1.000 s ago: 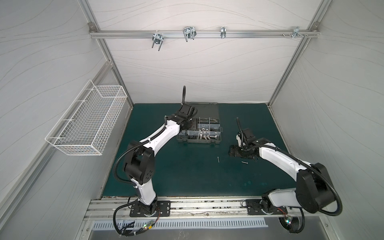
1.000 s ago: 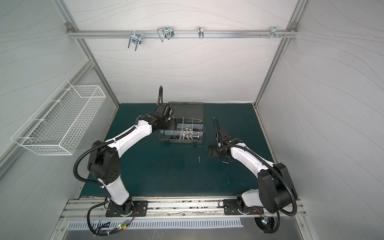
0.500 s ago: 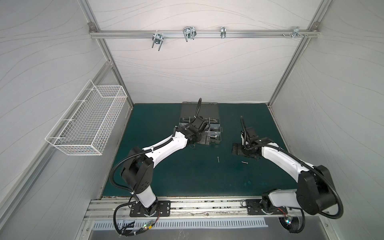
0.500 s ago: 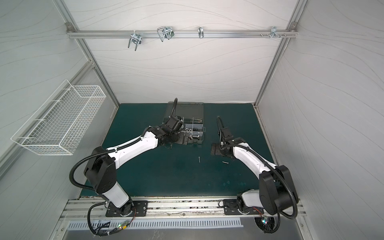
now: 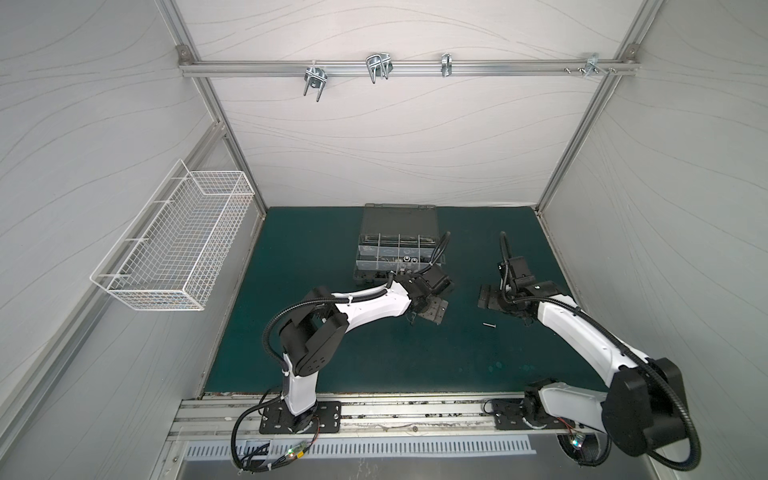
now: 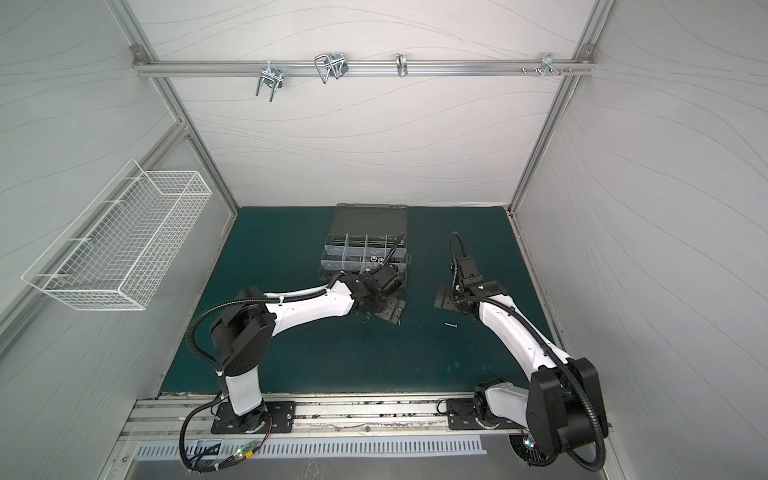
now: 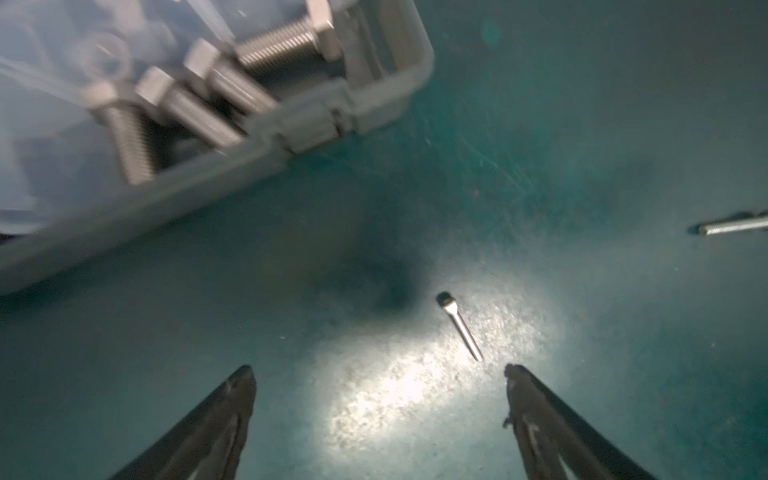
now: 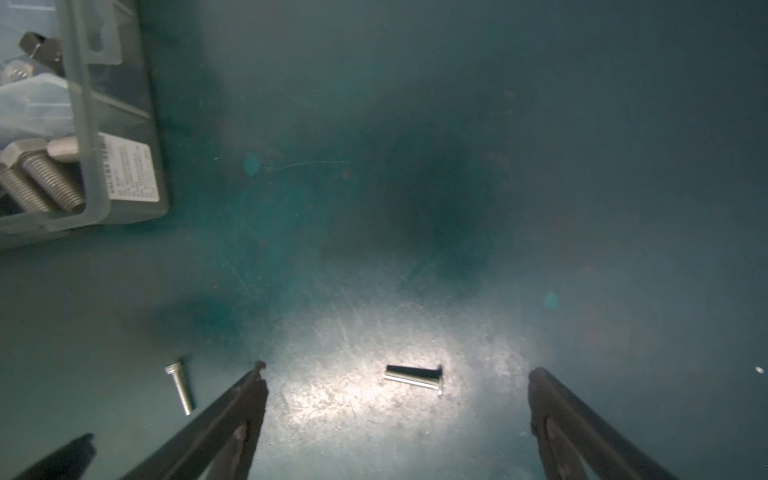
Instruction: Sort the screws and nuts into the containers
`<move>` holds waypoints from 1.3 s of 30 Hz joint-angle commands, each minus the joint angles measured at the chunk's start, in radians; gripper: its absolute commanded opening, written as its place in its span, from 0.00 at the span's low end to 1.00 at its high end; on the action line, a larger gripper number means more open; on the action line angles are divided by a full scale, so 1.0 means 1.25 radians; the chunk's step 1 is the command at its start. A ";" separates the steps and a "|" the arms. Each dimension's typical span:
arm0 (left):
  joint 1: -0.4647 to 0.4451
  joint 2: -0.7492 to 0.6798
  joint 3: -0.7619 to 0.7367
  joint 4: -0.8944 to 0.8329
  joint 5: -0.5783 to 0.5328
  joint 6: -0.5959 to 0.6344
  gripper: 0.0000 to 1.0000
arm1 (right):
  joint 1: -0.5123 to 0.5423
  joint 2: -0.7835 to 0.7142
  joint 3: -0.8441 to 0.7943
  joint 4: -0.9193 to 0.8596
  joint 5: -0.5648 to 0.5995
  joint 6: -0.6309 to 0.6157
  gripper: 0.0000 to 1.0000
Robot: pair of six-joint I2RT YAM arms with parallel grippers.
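The dark grey organizer case (image 5: 399,232) lies open at the back of the mat; its containers (image 7: 187,104) hold silver hex bolts (image 7: 282,45). Nuts are too blurred to make out. My left gripper (image 7: 380,370) hangs open low over the mat by the case's front right corner (image 5: 434,309). A thin silver screw (image 7: 459,326) lies just ahead of its fingertips. My right gripper (image 8: 398,369) is open too, to the right (image 5: 488,297), with a second screw (image 8: 413,378) lying flat between its fingers. Both top views show that screw (image 5: 489,325) (image 6: 451,325).
The case's corner with its white label (image 8: 129,174) lies close to the right gripper. A white wire basket (image 5: 178,249) hangs on the left wall. Silver hooks (image 5: 376,66) hang from the rail at the back. The floor is a green mat (image 5: 374,353).
My left arm has swung from the far left side of the case across it and down to the mat at its front right. The right gripper has shifted slightly.
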 commanded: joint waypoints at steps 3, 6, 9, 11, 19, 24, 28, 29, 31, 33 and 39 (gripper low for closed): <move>-0.017 0.040 0.052 -0.017 0.024 0.002 0.84 | -0.033 -0.031 -0.013 -0.018 0.015 0.006 0.99; -0.020 0.065 0.074 -0.019 0.040 0.005 0.74 | -0.037 -0.033 -0.018 -0.016 0.009 0.008 0.99; -0.024 0.096 0.108 -0.034 0.045 0.016 0.66 | -0.038 -0.044 -0.020 -0.014 0.004 0.012 0.99; -0.027 0.122 0.130 -0.053 0.046 0.021 0.61 | -0.038 -0.054 -0.020 -0.012 0.003 0.011 0.99; -0.029 0.169 0.167 -0.095 0.062 0.031 0.41 | -0.041 -0.088 -0.024 -0.010 0.003 0.014 0.99; -0.031 0.181 0.170 -0.106 0.073 0.038 0.33 | -0.043 -0.099 -0.025 -0.006 0.000 0.015 0.99; -0.033 0.193 0.177 -0.119 0.080 0.043 0.30 | -0.043 -0.106 -0.026 -0.005 -0.003 0.016 0.99; -0.033 0.194 0.177 -0.122 0.081 0.044 0.30 | -0.044 -0.107 -0.026 -0.005 -0.004 0.016 0.99; -0.034 0.195 0.177 -0.125 0.083 0.046 0.29 | -0.043 -0.109 -0.027 -0.006 -0.004 0.016 0.99; -0.034 0.195 0.177 -0.130 0.083 0.045 0.28 | -0.044 -0.108 -0.026 -0.006 -0.004 0.016 0.99; -0.036 0.196 0.162 -0.142 0.099 0.048 0.20 | -0.044 -0.110 -0.023 -0.008 -0.004 0.016 0.99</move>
